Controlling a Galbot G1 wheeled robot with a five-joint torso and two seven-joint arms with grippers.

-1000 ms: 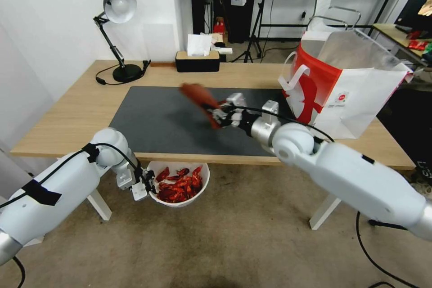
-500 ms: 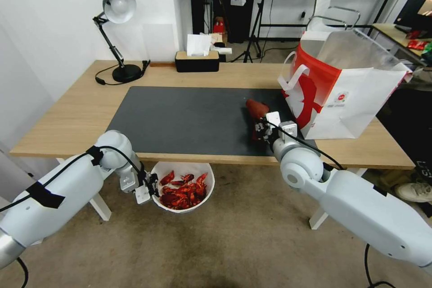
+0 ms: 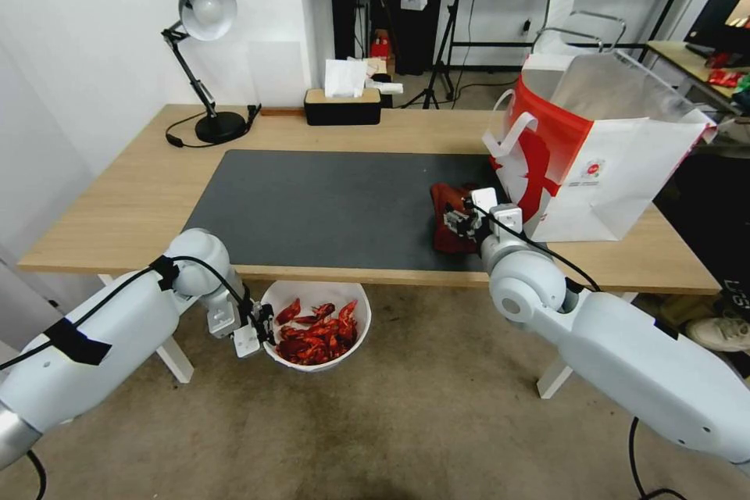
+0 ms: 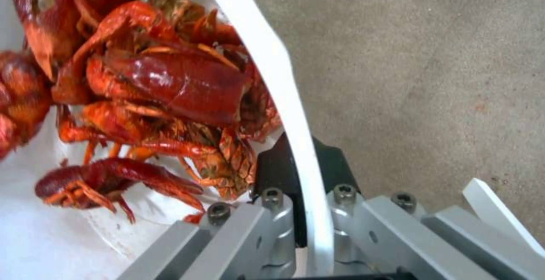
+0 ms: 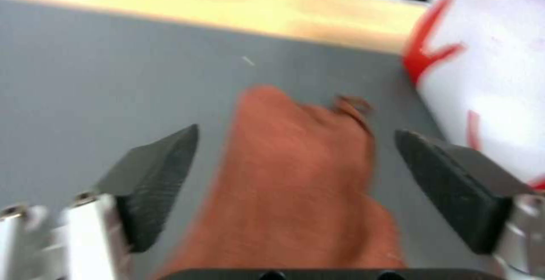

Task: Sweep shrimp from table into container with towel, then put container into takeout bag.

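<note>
Your right hand [image 5: 295, 186] is hovering with its black pads spread wide apart over the rumpled rust-brown suede towel [image 3: 451, 220], which is lying on the dark grey mat [image 3: 312, 203] of the light-wood table [image 3: 117, 203], just beside the big white paper takeout bag with the red swoosh [image 3: 601, 148]. Your left hand [image 3: 251, 322] is clamping the rim of the round white plastic container [image 3: 353, 328], full of bright red shrimp [image 4: 170, 80], below the table's near edge. Lift the right hand straight up clear of the towel, and keep the container level so nothing is spilling
</note>
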